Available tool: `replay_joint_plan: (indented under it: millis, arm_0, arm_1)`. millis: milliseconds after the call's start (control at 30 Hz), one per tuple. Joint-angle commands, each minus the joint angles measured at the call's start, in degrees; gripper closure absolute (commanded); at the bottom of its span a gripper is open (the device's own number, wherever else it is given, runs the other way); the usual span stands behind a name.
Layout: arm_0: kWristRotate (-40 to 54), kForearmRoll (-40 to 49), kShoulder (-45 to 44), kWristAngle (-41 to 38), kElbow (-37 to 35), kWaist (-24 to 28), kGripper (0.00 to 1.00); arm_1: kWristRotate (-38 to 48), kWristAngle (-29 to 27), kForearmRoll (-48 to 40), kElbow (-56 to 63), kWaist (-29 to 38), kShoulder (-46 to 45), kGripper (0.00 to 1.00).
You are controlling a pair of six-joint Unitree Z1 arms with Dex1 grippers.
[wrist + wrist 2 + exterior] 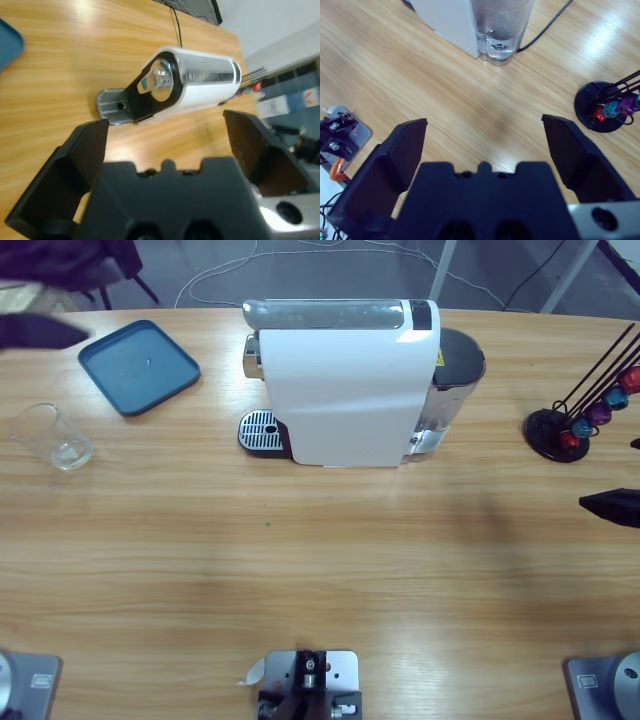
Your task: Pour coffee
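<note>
The white coffee machine point(340, 380) stands at mid-table, its spout over the metal drip grille point(260, 430), which is bare. A clear glass point(55, 437) stands far left on the table, apart from the machine. My left gripper point(165, 125) is open and holds nothing. It looks along the table at the machine's spout end point(160, 87) and the grille point(112, 106). My right gripper point(484, 125) is open too and hovers over bare wood, facing the water tank point(500, 30). In the high view only its black tip point(610, 505) shows, at the right edge.
A blue tray point(138, 365) lies behind the glass at the back left. A black capsule rack point(575, 420) with coloured capsules stands at the right, close to the right gripper. A dark blurred arm part point(35, 330) shows at the upper left edge.
</note>
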Motion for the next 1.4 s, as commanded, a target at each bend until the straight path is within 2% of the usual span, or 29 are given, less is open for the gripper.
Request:
replay_joint_plan:
  millis: [33,133,200,367,433,533,567,633,667,733,767,833,867,900,933,1400]
  arm_0:
    - [-11.2,-2.8,20.2,-17.9,-8.8,5.9,0.006]
    - [-11.2,-3.0,23.2,-19.8,-11.5,5.9,0.019]
    - [-11.2,-4.1,24.6,-21.1,-12.3,5.9,0.107]
    - [-9.8,-4.8,27.8,-24.4,-13.7,6.3,0.117]
    - [-9.0,-5.0,28.6,-27.1,-14.1,6.2,0.182]
    - [-7.9,-5.0,28.2,-27.3,-13.7,6.2,0.185]
    - [-7.8,-5.0,28.1,-27.3,-13.7,6.2,0.249]
    - [-7.8,-5.0,27.9,-27.3,-14.2,6.2,0.56]
    - [-7.7,-5.0,28.0,-27.3,-14.3,6.2,0.638]
    - [-7.7,-5.4,28.2,-27.7,-14.3,6.1,0.687]
    - [-7.7,-5.5,28.3,-27.7,-14.3,6.1,0.769]
    - [-7.8,-5.6,28.6,-27.3,-14.3,5.9,0.856]
    - [-7.8,-5.8,28.8,-27.2,-14.3,5.7,0.861]
    - [-7.7,-5.8,28.9,-26.8,-14.2,5.3,0.963]
    - [-7.6,-5.8,28.8,-26.3,-14.0,5.0,1.0]
    - [-5.2,-8.1,24.9,-26.2,-15.1,1.5,1.0]
  arm_1:
    - [0.6,-1.2,-0.3,2.0,2.7,-1.8,0.0]
    - [0.6,-1.2,-0.5,2.1,2.7,-1.1,0.0]
    - [0.6,-1.4,-0.6,2.1,2.7,-1.1,0.0]
    - [0.6,-1.8,-0.6,2.2,2.7,-1.0,0.0]
    - [0.6,-1.8,-0.6,2.2,2.7,-0.7,0.0]
    - [0.6,-2.0,-1.1,2.5,2.7,0.1,0.0]
    - [0.6,-2.0,-1.1,2.5,2.7,0.2,0.0]
    - [0.6,-2.2,-1.1,2.5,2.7,0.1,0.0]
    - [0.6,-2.2,-1.1,2.5,2.7,0.0,0.0]
    - [0.6,-2.7,-1.2,2.6,2.7,0.0,0.0]
    - [0.6,-2.8,-1.2,2.7,2.7,0.0,0.0]
    - [0.6,-2.9,-1.3,2.7,2.7,0.0,0.0]
    - [0.6,-3.0,-1.3,2.8,2.7,0.0,0.0]
    - [0.6,-3.0,-1.3,2.8,2.7,0.1,0.0]
    - [0.6,-3.0,-1.7,2.9,2.7,0.2,0.0]
    - [0.5,-3.0,-2.1,3.1,3.5,1.3,0.0]
